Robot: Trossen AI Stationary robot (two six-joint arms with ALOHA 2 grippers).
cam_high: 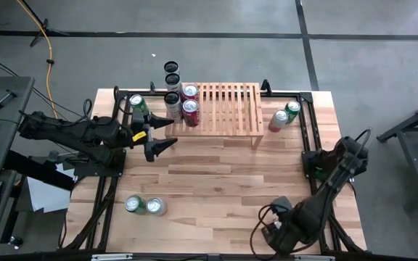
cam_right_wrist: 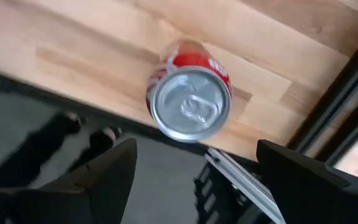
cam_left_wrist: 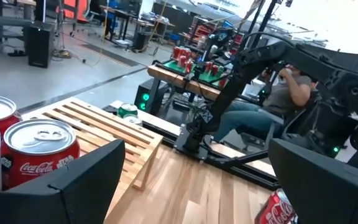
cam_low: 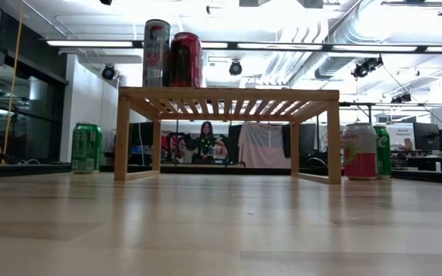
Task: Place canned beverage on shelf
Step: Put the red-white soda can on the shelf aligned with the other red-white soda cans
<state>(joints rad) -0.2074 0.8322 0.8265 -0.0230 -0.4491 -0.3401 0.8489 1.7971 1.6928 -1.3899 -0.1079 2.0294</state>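
A pick-up is judged to be in hand: the spread right gripper (cam_right_wrist: 194, 180) is held above an upright red aluminium can (cam_right_wrist: 190, 90) at the table's near right edge, well apart from the low light-wood slatted shelf (cam_high: 227, 109) at the far side, so descent and closing are called for next, while the left gripper (cam_high: 167, 142), also spread, is parked empty near the shelf's left end.

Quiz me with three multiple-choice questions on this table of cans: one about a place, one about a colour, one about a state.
1. Where does the pink can stand?
A. On the shelf
B. On the table, by the shelf's right end
C. In a gripper

2. What colour is the can below the right gripper?
A. Red
B. Green
C. Blue

3. How is the left gripper?
A. Shut on a can
B. Open, holding nothing
C. Shut on the shelf

Answers:
1 B: the high view shows it on the tabletop next to a green can, off the shelf.
2 A: the right wrist view shows its red side under the silver top.
3 B: its fingers stand apart with nothing between them.
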